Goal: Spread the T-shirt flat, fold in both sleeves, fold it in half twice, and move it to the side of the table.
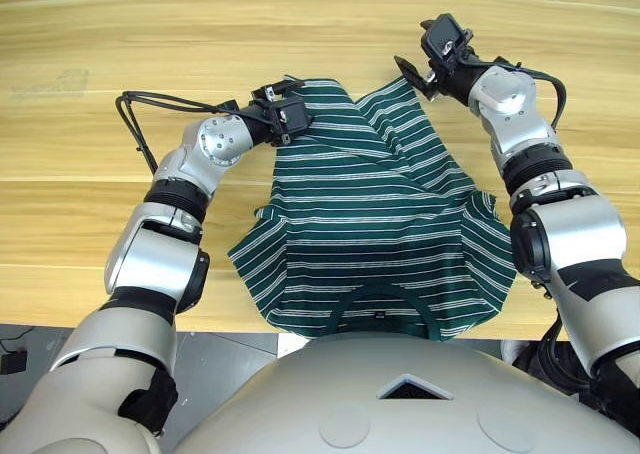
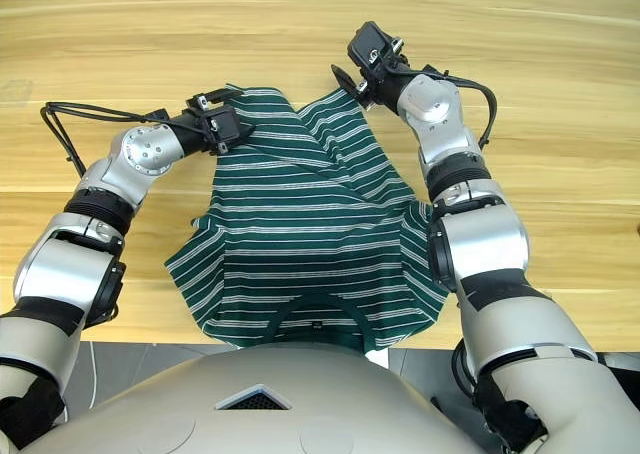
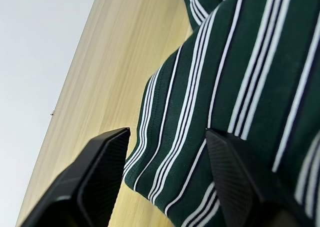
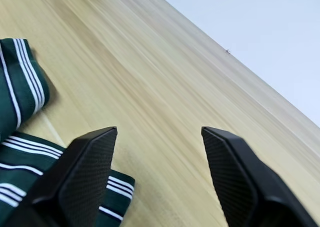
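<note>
Left gripper (image 3: 167,137) and right gripper (image 4: 160,132) gape at the T-shirt (image 1: 370,224) hem (rumpled); the right may close on bare table (image 1: 300,24).

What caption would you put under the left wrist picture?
Left gripper, jaws open, over the edge of the striped T-shirt on the wooden table.
</note>
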`<state>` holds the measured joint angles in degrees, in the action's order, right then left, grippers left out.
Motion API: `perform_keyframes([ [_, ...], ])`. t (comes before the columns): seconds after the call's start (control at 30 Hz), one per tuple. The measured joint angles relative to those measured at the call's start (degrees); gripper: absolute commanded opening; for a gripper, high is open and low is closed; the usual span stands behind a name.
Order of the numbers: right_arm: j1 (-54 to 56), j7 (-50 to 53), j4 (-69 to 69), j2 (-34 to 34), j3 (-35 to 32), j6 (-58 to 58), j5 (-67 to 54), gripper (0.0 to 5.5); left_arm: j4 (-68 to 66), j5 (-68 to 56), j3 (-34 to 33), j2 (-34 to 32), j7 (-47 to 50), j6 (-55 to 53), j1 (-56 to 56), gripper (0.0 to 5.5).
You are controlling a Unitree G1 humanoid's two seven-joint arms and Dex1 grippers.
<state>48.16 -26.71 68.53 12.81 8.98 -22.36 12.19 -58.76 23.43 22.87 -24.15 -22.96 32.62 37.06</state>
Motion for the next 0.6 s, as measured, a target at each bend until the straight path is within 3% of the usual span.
perform_keyframes([
  [0.27, -0.9, 4.0, 4.4, -0.7, 7.5, 1.8, 7.8, 3.13, 0.6, 0.1, 0.3, 0.5, -0.1, -0.2, -0.1, 2.8],
  [0.6, -2.2, 1.3, 4.6, 2.7, 3.9, 0.1, 6.0, 3.13, 0.8, 0.1, 0.4, 0.3, -0.1, -0.1, -0.1, 2.8],
])
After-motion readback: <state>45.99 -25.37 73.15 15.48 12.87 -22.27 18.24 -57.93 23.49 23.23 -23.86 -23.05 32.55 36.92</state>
